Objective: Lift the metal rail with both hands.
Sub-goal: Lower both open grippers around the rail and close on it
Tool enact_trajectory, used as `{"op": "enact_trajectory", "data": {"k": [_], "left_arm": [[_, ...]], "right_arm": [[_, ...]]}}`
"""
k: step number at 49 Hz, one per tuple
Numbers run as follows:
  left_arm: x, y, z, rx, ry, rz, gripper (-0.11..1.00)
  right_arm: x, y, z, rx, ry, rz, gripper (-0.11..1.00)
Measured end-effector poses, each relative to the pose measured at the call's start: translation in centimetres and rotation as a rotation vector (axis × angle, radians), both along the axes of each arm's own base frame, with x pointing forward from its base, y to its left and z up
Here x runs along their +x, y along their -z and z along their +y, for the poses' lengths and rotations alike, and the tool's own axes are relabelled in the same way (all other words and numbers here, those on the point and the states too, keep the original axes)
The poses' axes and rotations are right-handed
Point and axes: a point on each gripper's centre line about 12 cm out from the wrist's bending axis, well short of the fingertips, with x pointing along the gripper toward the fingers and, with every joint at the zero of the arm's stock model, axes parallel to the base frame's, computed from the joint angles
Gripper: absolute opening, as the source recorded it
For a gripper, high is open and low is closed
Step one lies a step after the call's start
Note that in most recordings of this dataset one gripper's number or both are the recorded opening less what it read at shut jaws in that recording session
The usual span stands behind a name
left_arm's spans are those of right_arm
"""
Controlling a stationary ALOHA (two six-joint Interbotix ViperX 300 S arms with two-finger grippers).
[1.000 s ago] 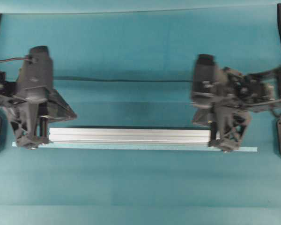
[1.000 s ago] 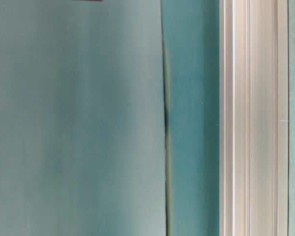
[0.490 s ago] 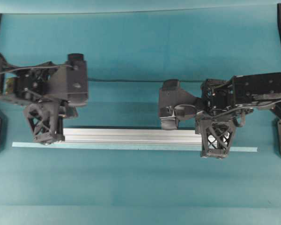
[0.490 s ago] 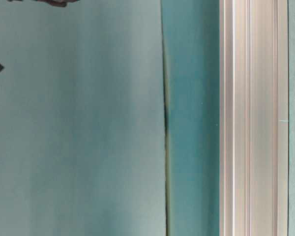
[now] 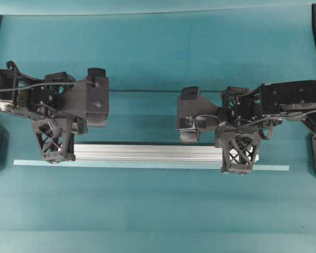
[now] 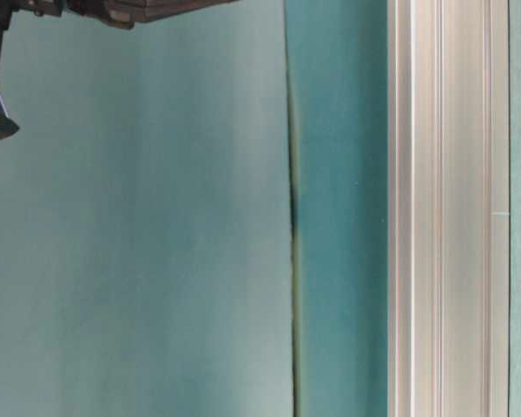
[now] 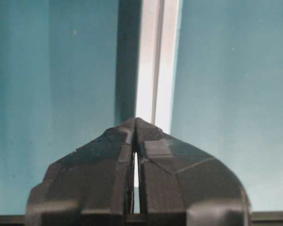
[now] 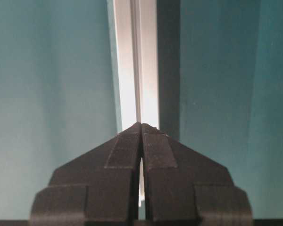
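Silver and shiny, the metal rail (image 5: 147,153) lay flat on the teal table (image 5: 158,211). Its long side ran from left to right in the overhead view, with one end pointing left and the other end pointing right. Long grooves ran all the way down it. In the table-level view the metal rail (image 6: 443,208) showed as a pale bar going straight up and down the picture.

Just beside the rail on its near side lay a thin pale teal strip (image 5: 274,168). It ran the same way and stuck out past both ends of the rail.

Over the left end of the rail was the left gripper (image 5: 55,158). In its wrist view the left gripper (image 7: 136,120) had its jaws pressed together, tips meeting, with nothing between them. The rail (image 7: 156,56) went straight away from the tips.

Over the right end was the right gripper (image 5: 238,169). In its wrist view the right gripper (image 8: 141,125) also had its jaws pressed together at the tips, holding nothing. The rail (image 8: 137,56) ran straight away there too.
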Motion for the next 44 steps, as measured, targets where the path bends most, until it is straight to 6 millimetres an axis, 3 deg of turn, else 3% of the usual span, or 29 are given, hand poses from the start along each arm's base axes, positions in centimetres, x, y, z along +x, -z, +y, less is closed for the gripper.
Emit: {"op": "enact_trajectory", "data": {"k": [4,7,15,19,24,44], "left_arm": [[0.0,0.2,-0.2,0.003,0.016,-0.003,0.06],[0.1,0.4,-0.3,0.005,0.024,0.0,0.16],[0.4,1.4,-0.4,0.002,0.024,0.02,0.62],[0.9,2.1,-0.5,0.004,0.029,0.022,0.85],[1.6,3.0,-0.5,0.005,0.034,0.019,0.99],[3.4,5.7,-1.0,0.002,0.041,0.003,0.99]], "right_arm": [[0.1,0.2,0.0,0.0,0.001,-0.014,0.19],[0.1,0.3,0.0,-0.002,0.001,-0.017,0.35],[-0.3,1.0,0.0,0.001,0.015,-0.004,0.8],[-0.4,1.6,-0.1,-0.008,0.022,0.01,0.94],[-0.4,2.2,-0.3,-0.022,0.025,0.015,0.96],[0.1,3.6,-0.3,-0.02,0.042,-0.069,0.96]]}}
